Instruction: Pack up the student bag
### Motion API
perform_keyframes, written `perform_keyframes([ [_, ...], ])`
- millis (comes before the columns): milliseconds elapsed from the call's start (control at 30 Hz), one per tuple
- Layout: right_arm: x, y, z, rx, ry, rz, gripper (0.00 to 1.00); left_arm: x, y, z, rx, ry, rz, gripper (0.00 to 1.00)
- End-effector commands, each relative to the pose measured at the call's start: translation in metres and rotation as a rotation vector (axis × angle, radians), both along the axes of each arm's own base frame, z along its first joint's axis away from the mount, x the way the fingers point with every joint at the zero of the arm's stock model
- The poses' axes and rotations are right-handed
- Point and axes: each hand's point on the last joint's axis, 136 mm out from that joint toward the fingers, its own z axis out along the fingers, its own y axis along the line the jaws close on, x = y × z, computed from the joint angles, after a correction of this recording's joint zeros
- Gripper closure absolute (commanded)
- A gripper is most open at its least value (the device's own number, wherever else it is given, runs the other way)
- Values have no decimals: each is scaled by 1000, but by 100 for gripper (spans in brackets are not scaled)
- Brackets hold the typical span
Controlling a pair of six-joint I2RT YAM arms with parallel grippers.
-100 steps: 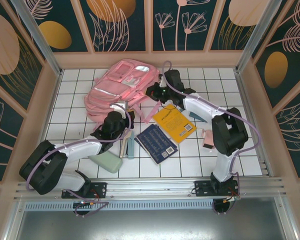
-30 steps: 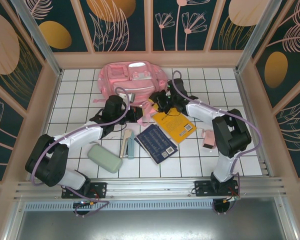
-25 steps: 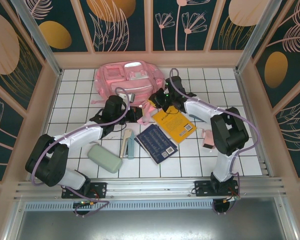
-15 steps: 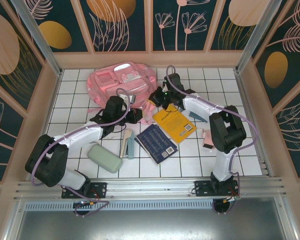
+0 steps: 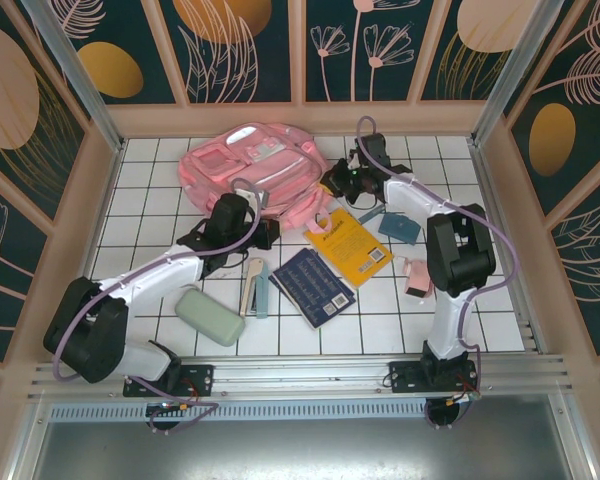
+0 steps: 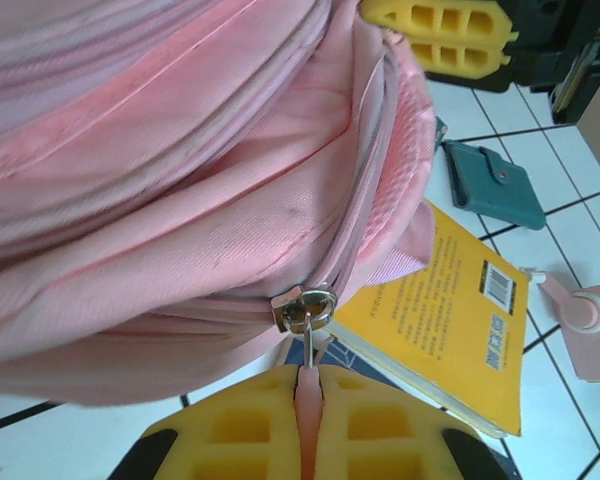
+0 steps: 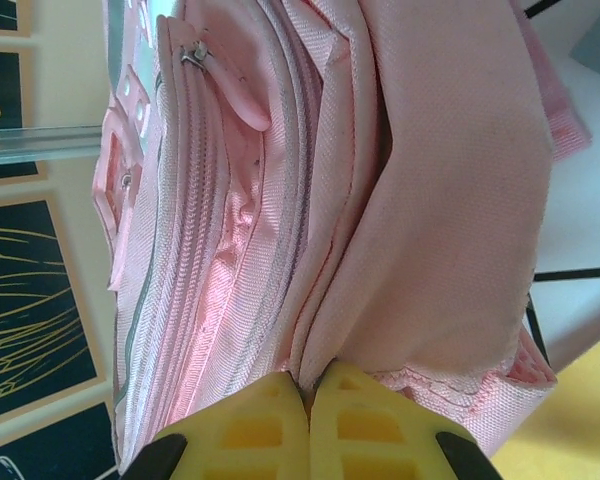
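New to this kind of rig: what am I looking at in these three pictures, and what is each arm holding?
Two robot arms are bolted to a tiled table. The wide picture looks down from above and behind them; the other two come from a camera on each wrist, its yellow fingers at the bottom. A pink backpack lies at the back. The left end effector is shut on its zipper pull; the right end effector pinches a fold of its fabric. Loose on the table: a yellow book, a dark blue book, a green case and a teal wallet.
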Motion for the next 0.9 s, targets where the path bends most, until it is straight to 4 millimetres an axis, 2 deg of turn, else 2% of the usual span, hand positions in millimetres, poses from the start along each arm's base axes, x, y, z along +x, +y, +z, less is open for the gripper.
perform_keyframes([
  [0, 58, -54, 5, -92, -117, -168, 100, 0, 30, 6, 46, -25, 77, 100],
  [233, 76, -67, 23, -128, -167, -178, 100, 12, 77, -11, 114, 0, 233, 100],
  [533, 77, -83, 27, -150, -189, -180, 100, 32, 150, -35, 126, 38, 499, 100],
  [700, 74, -78, 27, -139, -202, -155, 100, 40, 176, -52, 125, 77, 588, 100],
  [867, 70, -69, 24, -161, -219, -120, 100, 47, 187, -55, 146, 73, 635, 88],
])
